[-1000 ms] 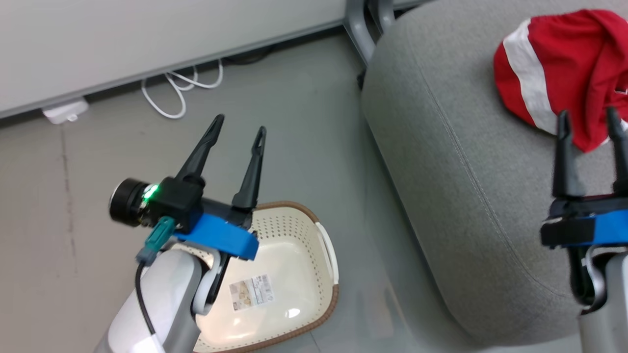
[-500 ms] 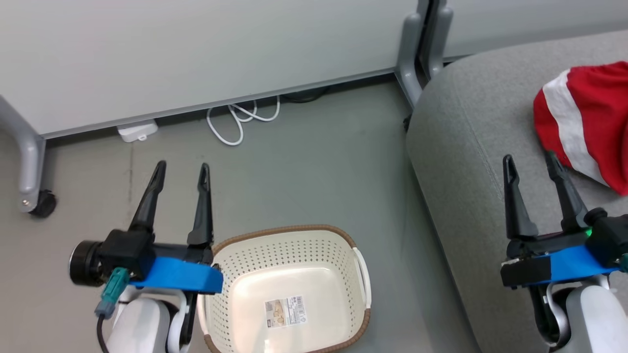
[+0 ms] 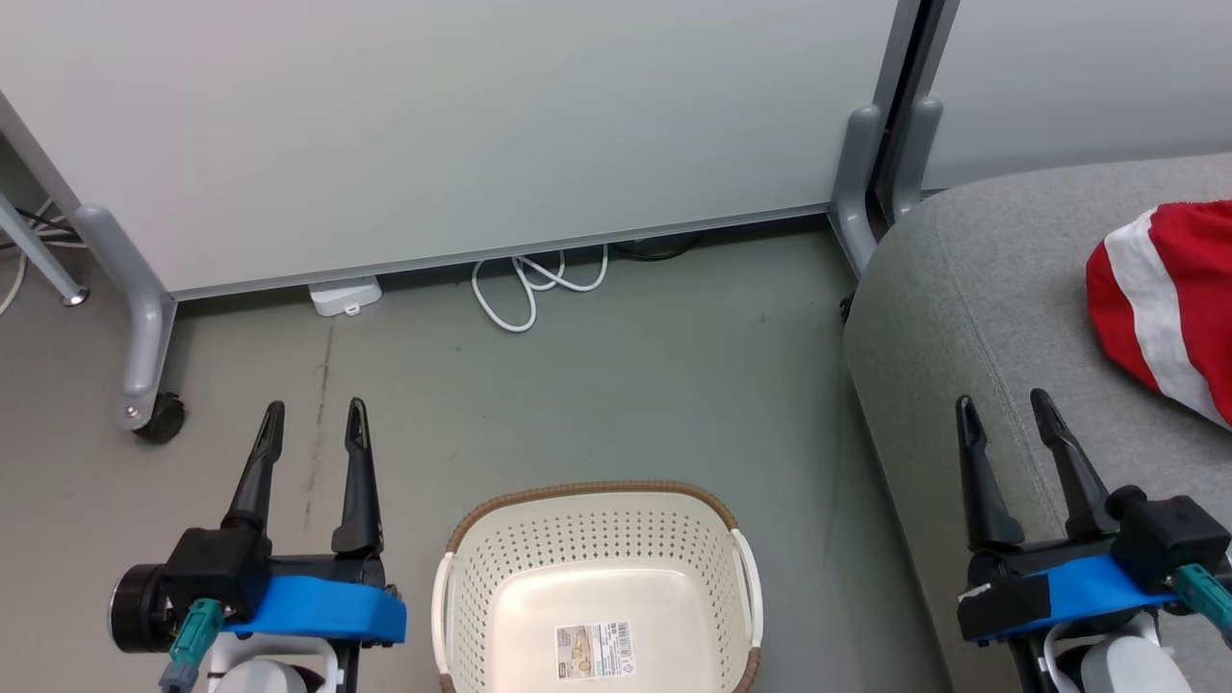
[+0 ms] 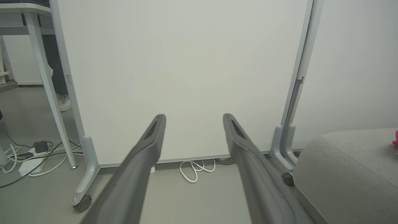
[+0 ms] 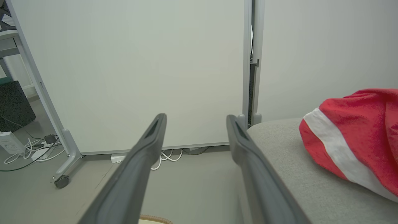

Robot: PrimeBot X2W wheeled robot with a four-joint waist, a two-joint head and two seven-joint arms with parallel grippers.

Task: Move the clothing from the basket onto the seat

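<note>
Both spread and empty, the left gripper [image 3: 316,409] now sits left of the basket [image 3: 577,488], and the right gripper [image 3: 1001,402] has drawn clear of the clothing [image 3: 1174,289] on the seat [image 3: 962,289].

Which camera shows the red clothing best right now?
The right wrist view: the clothing lies close and large on the seat, white stripe clear. The head view has it smaller, cut by the right edge; the left wrist view catches a tiny reddish speck.

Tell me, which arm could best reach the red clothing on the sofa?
Probably right: the right gripper hangs open over the seat near the clothing; the left gripper is past the basket.
</note>
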